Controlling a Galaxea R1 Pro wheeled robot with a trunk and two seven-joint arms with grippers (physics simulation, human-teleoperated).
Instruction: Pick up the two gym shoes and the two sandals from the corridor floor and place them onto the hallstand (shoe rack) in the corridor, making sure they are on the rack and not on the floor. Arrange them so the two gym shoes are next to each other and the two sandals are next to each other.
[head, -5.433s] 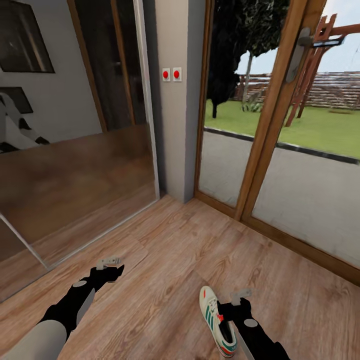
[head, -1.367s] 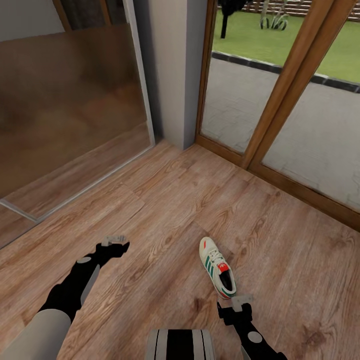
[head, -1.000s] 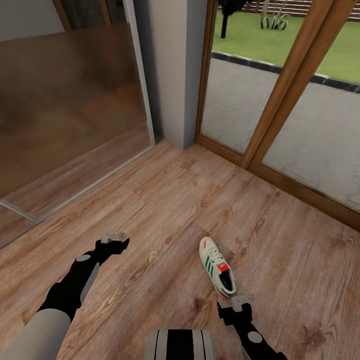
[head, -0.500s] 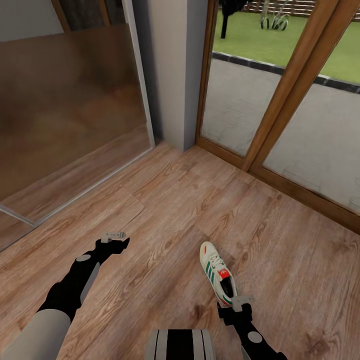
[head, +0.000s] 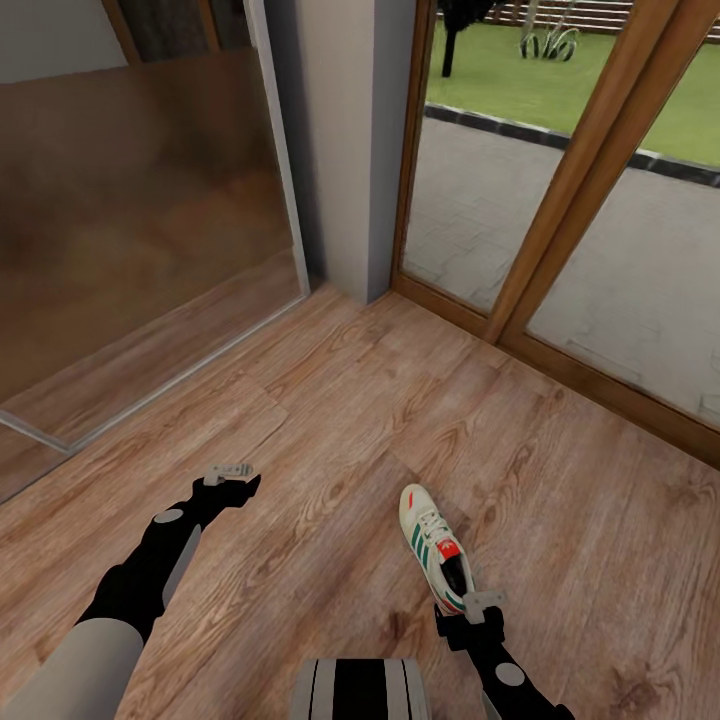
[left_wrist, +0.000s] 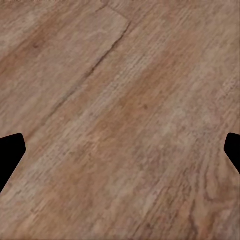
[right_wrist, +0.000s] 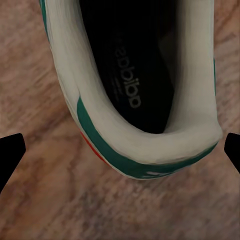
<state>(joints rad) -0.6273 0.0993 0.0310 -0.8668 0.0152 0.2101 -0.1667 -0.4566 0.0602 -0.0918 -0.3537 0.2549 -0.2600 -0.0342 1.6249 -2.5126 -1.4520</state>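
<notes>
One gym shoe (head: 435, 545) lies on the floor (head: 330, 420), heel toward the right gripper (head: 484, 602), whose jaws are spread above the heel collar (right_wrist: 150, 145). Likely light, soft upper; pinch the stiffer heel rim. Left gripper (head: 231, 471) open, empty.

— How many shoes are lying on the corridor floor (head: 330, 420)?
— One gym shoe (head: 436, 549) is showing, white with teal stripes.
— And the arms?
— Two are reaching in, a left gripper (head: 232, 473) and a right gripper (head: 480, 604).
</notes>
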